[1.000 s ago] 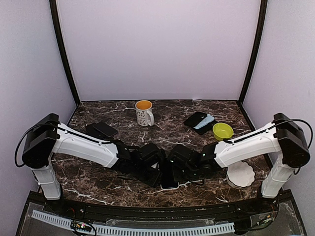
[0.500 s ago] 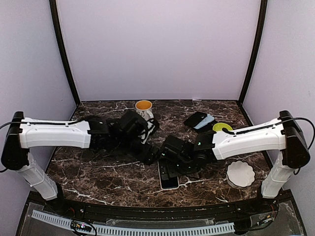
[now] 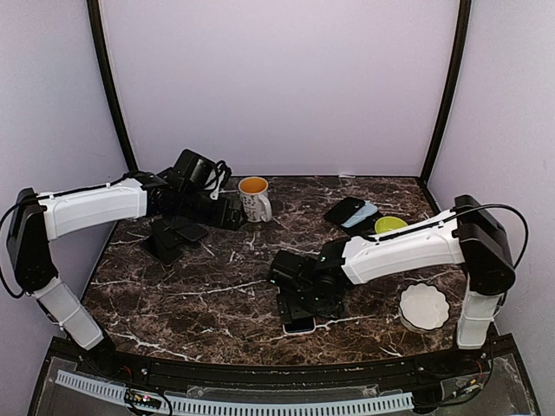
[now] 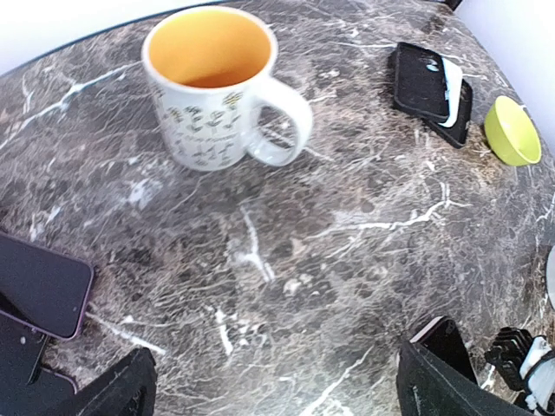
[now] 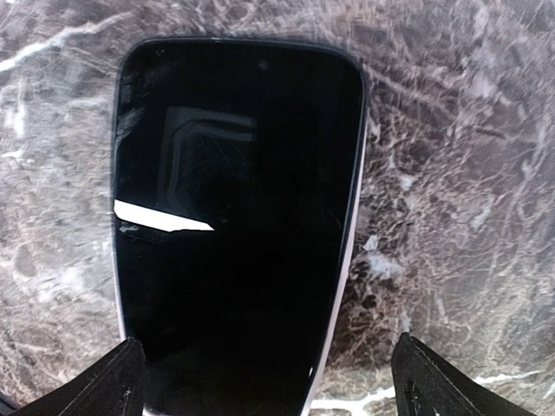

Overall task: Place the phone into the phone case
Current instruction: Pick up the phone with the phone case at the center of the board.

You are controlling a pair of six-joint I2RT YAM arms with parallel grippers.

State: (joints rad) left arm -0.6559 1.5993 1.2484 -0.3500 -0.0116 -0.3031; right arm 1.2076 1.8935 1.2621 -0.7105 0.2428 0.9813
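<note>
A black-screened phone [image 5: 234,217] lies flat on the marble table, and the thin white rim along its edge looks like the phone case [image 5: 350,225]. My right gripper [image 5: 269,386] hovers just above the phone's near end. It is open, with one finger on each side and nothing held. From above, only the phone's near end [image 3: 300,324] shows below the right gripper [image 3: 299,295]. The left gripper [image 3: 224,206] is open and empty, raised at the back left beside the mug, far from the phone. In the left wrist view it [image 4: 277,390] spans bare marble.
A white mug [image 3: 254,198] with a yellow inside stands at the back centre. Dark phones [image 3: 178,232] lie at the left, under the left arm. A stack of phones and cases [image 3: 351,212] and a green bowl [image 3: 390,229] sit at the back right. A white plate [image 3: 425,305] lies near the right arm's base.
Both grippers opened and let go of the phone. The left arm lifted away to the back left near the mug. The right gripper stayed over the phone, which lies flat.
</note>
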